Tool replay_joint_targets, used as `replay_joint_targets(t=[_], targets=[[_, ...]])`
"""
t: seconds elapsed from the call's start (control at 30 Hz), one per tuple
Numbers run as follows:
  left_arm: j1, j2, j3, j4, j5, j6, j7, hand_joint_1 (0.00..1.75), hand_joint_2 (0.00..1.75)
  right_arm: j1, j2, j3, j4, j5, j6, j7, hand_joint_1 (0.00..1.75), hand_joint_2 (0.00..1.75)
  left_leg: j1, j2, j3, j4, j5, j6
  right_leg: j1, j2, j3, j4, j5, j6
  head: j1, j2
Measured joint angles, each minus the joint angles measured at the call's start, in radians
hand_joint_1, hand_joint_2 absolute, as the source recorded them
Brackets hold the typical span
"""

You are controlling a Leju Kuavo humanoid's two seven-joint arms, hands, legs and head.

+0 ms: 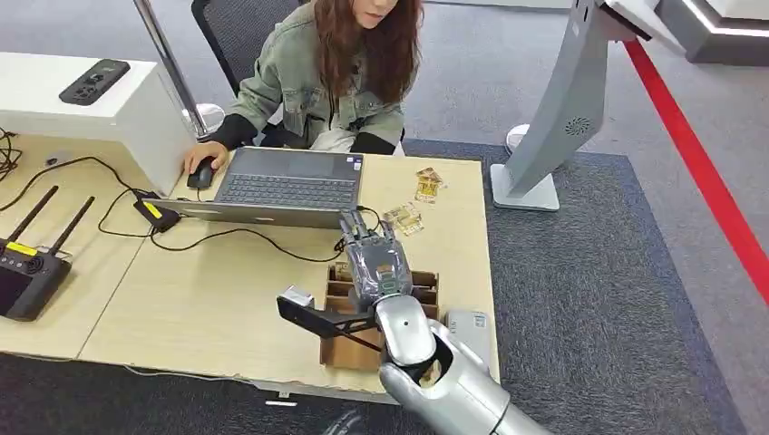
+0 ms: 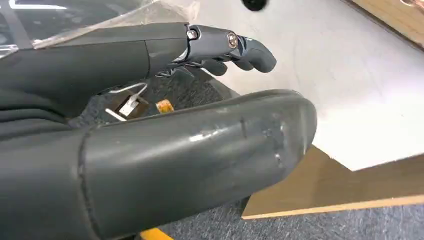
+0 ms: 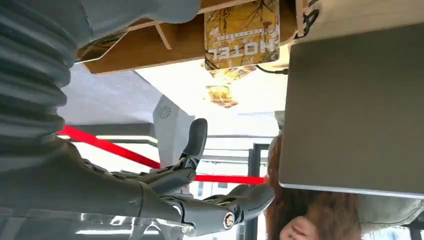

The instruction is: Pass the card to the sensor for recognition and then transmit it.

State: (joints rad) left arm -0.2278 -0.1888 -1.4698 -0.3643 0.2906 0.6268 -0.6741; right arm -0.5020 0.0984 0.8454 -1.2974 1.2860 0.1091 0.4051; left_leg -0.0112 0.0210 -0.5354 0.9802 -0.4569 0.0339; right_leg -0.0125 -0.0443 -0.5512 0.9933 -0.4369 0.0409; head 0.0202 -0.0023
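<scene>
Right hand (image 1: 374, 265) is hovered over the card box (image 1: 337, 349), fingers apart, nothing held, prob. to pick a card (image 3: 242, 31); loose cards (image 1: 428, 184) lie at 1 o'clock. Left hand (image 2: 220, 47): hanging, fingers loosely apart, nothing held.

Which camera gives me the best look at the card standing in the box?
The right wrist view: the card shows large, its HOTEL print readable, standing in the wooden box. In the head view it shows small, just left of the right hand. The left wrist view gives no clear card.

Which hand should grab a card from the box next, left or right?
Right, most likely. The right hand is over the table, directly above the cardboard box with a hotel card beside its open fingers. The left hand hangs below the table edge.
</scene>
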Motion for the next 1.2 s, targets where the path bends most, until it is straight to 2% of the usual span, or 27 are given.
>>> replay_joint_targets(t=[0.17, 0.47, 0.77, 0.93, 1.07, 1.17, 1.2], targets=[[-0.007, 0.011, 0.001, -0.013, -0.104, 0.000, 0.033, 0.00, 0.00, -0.015, 0.012, 0.002, 0.014, 0.000, 0.016, 0.000, 0.00, 1.75, 0.000, 0.000, 0.000, 0.000, 0.000, 0.000, 0.000, 0.000, 0.000, 0.000, 0.000, 0.000, 0.000, 0.000], [0.000, 0.067, 0.011, -0.118, -0.314, 0.000, 0.151, 0.00, 0.00, -0.044, 0.028, 0.003, 0.039, -0.004, 0.041, 0.003, 0.00, 1.75, 0.001, -0.001, -0.001, 0.000, 0.000, 0.000, 0.001, -0.001, 0.000, 0.000, 0.000, 0.000, 0.001, 0.000], [0.031, 0.112, 0.033, -0.208, -0.405, -0.002, 0.192, 0.00, 0.00, -0.064, 0.034, 0.005, 0.071, -0.006, 0.054, 0.006, 0.00, 1.75, 0.001, -0.002, -0.001, 0.000, 0.000, -0.001, 0.001, -0.002, 0.000, 0.000, -0.001, -0.001, 0.001, 0.000], [0.042, 0.146, 0.051, -0.286, -0.536, -0.002, 0.291, 0.00, 0.00, -0.078, 0.041, 0.012, 0.092, -0.009, 0.062, 0.010, 0.00, 1.75, 0.001, -0.002, -0.001, 0.000, 0.001, -0.001, 0.001, -0.002, 0.000, 0.000, 0.000, -0.001, 0.001, 0.000], [0.055, 0.174, 0.070, -0.345, -0.597, -0.003, 0.349, 0.00, 0.00, -0.087, 0.044, 0.013, 0.102, -0.011, 0.069, 0.010, 0.00, 1.75, 0.001, -0.003, -0.001, 0.000, 0.001, -0.001, 0.001, -0.002, 0.000, 0.000, -0.001, -0.001, 0.002, 0.000], [0.058, 0.186, 0.082, -0.369, -0.607, -0.057, 0.361, 0.00, 0.00, -0.089, 0.046, 0.013, 0.105, -0.011, 0.069, 0.010, 0.00, 1.75, 0.001, -0.003, -0.001, 0.000, 0.001, -0.002, 0.002, -0.002, 0.000, 0.000, -0.001, -0.001, 0.002, 0.000], [0.058, 0.186, 0.082, -0.369, -0.607, -0.057, 0.361, 0.00, 0.00, -0.089, 0.046, 0.013, 0.105, -0.011, 0.069, 0.010, 0.00, 1.75, 0.001, -0.003, -0.001, 0.000, 0.001, -0.002, 0.002, -0.002, 0.000, 0.000, -0.001, -0.001, 0.002, 0.000]])
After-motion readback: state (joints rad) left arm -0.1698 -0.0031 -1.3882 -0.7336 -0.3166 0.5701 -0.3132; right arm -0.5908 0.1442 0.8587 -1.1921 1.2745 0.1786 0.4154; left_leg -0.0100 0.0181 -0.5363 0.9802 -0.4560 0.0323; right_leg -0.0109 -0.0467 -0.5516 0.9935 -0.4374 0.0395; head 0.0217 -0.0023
